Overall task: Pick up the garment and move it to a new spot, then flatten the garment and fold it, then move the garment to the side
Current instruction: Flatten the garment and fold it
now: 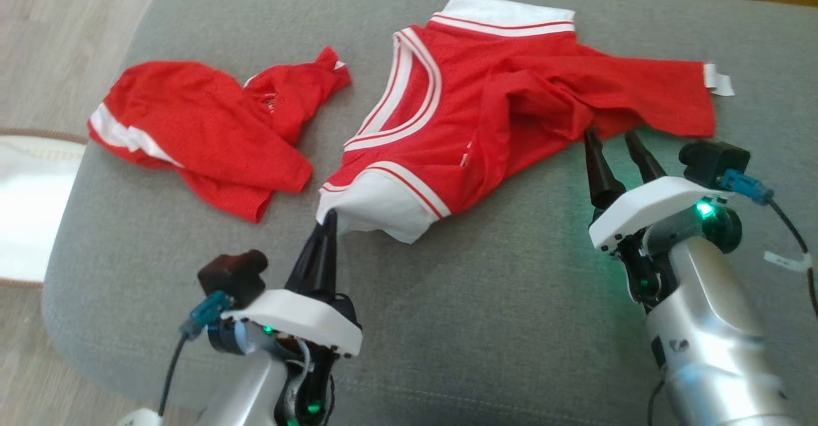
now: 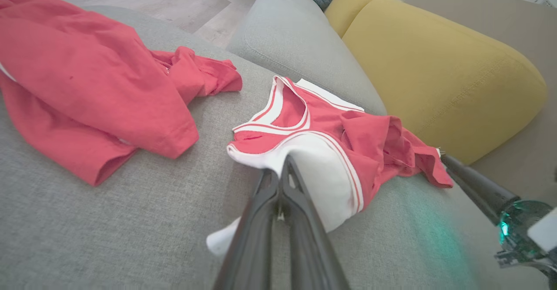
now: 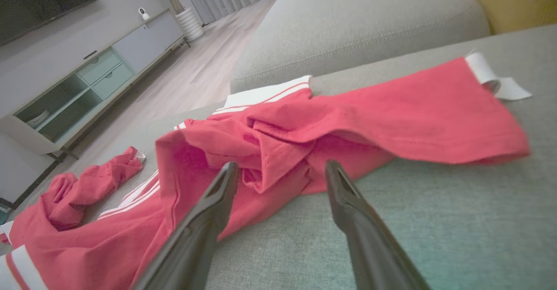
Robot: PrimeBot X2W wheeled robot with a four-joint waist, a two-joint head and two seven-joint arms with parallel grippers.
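Down at the bottom of the head view, the left gripper (image 1: 330, 216) has its two dark fingers pinched tight together, right on the white shoulder panel at the lower-left corner of the red jersey (image 1: 486, 106). From the left wrist view it looks like a thin bit of that white edge is caught between them, with the corner puckered up a little off the seat.

Over at lower right, the right gripper (image 1: 611, 135) has its jaws spread wide and holds nothing. Its tips sit at the jersey's lower red edge, and in the right wrist view they straddle a bunched-up fold there. Whether they actually touch cloth is hard to say.

The jersey lies across the upper middle of the frame on the grey sofa cushion (image 1: 479, 324), half spread and rumpled in the centre. A second red garment (image 1: 198, 132) is crumpled at the upper left, apart from it.

Handling-wise it's probably light, floppy mesh, so no stiffness at all. It'll drape and sag wherever it isn't held, and it may slip out of a shallow pinch. The best bet is likely the thicker white-trimmed edges or the hem corners, one per gripper, so it hangs flat.
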